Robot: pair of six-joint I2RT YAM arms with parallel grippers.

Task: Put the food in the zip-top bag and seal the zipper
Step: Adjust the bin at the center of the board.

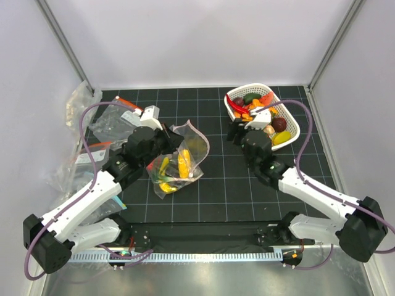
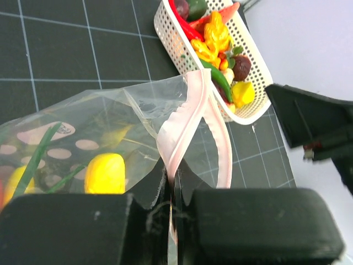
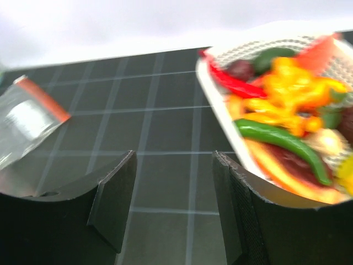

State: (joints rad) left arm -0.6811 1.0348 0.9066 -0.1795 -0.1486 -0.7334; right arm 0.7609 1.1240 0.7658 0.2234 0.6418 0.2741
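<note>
Over the mat (image 1: 216, 179), your left gripper (image 2: 174, 190) is pinching the bag's (image 2: 83, 127) zipper (image 2: 187, 116); your right gripper (image 3: 174, 193) is hovering open beside the basket (image 1: 228, 105).

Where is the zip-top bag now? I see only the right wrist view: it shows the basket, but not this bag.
Observer: In the top view, the zip-top bag lies on the mat, left of its centre.
Operator: Does something hold it?
Observer: Yes, the left gripper is shut on its pink zipper.
Operator: Is anything inside it?
Observer: Yes, some yellow food shows through its clear wall.
</note>
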